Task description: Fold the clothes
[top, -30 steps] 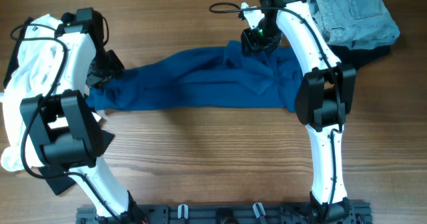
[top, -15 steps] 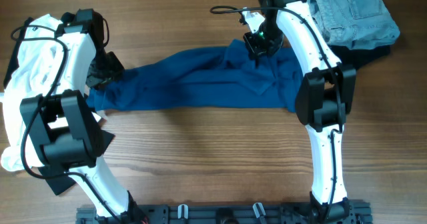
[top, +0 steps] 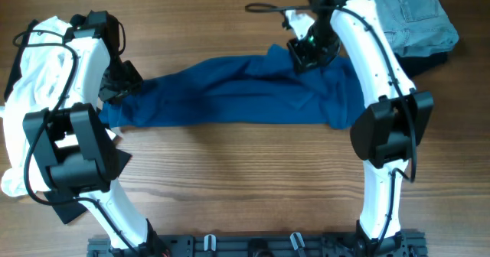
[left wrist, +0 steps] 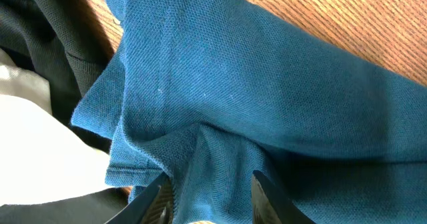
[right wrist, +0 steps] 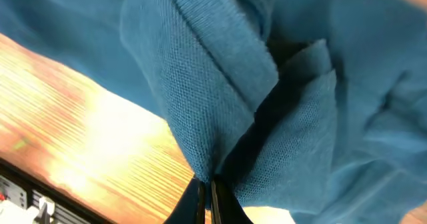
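Slippage threatens: the right gripper (right wrist: 205,192) pinches only a thin fold of the teal shirt (top: 230,96), stretched across the table's (top: 230,180) middle, while the left gripper (left wrist: 210,196) hovers partly open over its left end; uneven pulling would bunch it. Counted: one shirt, one pair of jeans (top: 417,16), one white garment (top: 34,54), two grippers.

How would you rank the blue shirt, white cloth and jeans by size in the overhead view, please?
1. Blue shirt, clearly largest.
2. White cloth and jeans look alike; both are partly out of sight, so unranked.
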Motion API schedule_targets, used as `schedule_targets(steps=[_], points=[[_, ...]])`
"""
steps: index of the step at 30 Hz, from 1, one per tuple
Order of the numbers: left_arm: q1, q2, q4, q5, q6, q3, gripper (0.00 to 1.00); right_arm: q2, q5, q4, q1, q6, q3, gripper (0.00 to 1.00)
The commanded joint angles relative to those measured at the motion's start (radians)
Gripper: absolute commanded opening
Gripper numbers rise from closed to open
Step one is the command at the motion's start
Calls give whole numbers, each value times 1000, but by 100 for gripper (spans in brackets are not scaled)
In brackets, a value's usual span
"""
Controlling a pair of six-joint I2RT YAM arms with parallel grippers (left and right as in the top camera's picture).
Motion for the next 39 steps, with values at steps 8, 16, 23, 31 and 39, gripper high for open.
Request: schedule_targets(steps=[8,16,23,31,39], points=[[4,-18,0,9,5,-8,38,5,45,180,-5,63,-290,28],[4,-18,-5,109,89,-8,22,-27,-47,207,-21,16,-188,100],[-5,-20,-60,199,235,-8,30,-43,-76,277,-21,-1,-183,100],[-38,-19,-10,179,349,-8,62,-43,-77,280,-21,-24,-184,100],[-38,-10,77,117,395,-8,61,-43,-76,280,-21,-23,-185,100]])
